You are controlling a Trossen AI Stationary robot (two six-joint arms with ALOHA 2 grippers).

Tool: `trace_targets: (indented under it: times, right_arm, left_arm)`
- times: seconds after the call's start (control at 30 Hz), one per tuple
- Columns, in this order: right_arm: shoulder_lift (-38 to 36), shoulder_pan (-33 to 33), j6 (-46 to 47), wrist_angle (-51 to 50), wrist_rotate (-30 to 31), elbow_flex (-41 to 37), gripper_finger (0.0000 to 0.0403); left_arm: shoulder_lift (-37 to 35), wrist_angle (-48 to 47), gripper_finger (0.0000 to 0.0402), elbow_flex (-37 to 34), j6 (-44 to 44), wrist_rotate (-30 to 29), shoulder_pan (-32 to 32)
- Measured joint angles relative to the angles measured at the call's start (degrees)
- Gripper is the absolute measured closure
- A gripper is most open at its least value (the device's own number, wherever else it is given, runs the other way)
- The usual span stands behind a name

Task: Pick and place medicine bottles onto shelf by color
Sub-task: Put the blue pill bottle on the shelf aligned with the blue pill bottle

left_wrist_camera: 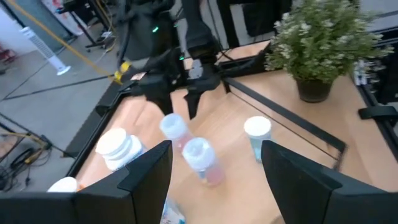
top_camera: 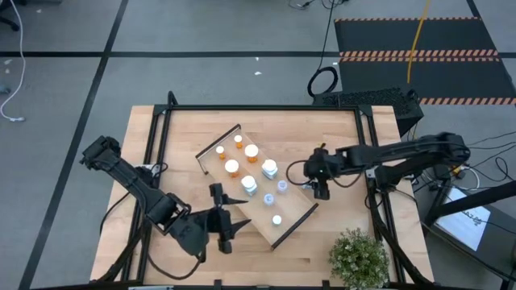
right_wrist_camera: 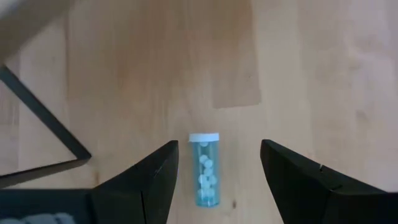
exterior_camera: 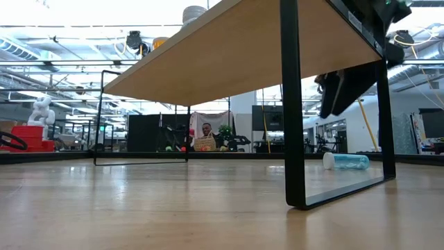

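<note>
The long rectangular light-wood shelf (top_camera: 258, 187) with thin dark end walls lies diagonally on the wooden tabletop (top_camera: 339, 153), running from ten o'clock to four o'clock about the table's middle. Four orange-bodied, white-capped medicine bottles (top_camera: 231, 167) stand on its ten o'clock half; pale blue, white-capped medicine bottles (top_camera: 269, 168) stand on the four o'clock half.

One pale blue bottle with a white cap (right_wrist_camera: 206, 169) lies on its side on the bare table, off the shelf, toward three o'clock from the shelf's middle. The right gripper (right_wrist_camera: 214, 180) hangs directly above it, fingers (right_wrist_camera: 146, 183) spread wide on either side and holding nothing.

The left gripper (top_camera: 232, 226) sits near the table's six o'clock edge, beside the shelf, its fingers (left_wrist_camera: 140, 177) released and empty. A small green potted plant (top_camera: 359, 256) stands at the five o'clock corner.
</note>
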Motion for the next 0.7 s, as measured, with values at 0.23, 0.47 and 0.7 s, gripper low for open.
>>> trace_targets:
  times: [0.23,0.47,0.7]
  right_arm:
    - [3.4,-2.5,-4.9,0.8,-5.0,0.0,0.0181]
    - [3.7,-4.3,-8.2,5.0,-8.6,-1.6,0.0181]
    - [3.4,-4.4,-9.9,13.6,-9.3,-7.6,0.0181]
  left_arm:
    - [0.0,0.1,0.0153,0.0,0.2,-0.5,-0.8]
    - [0.0,0.1,0.0153,0.0,0.2,-0.5,-0.7]
    - [0.0,0.3,0.0153,0.0,0.4,-0.5,-0.8]
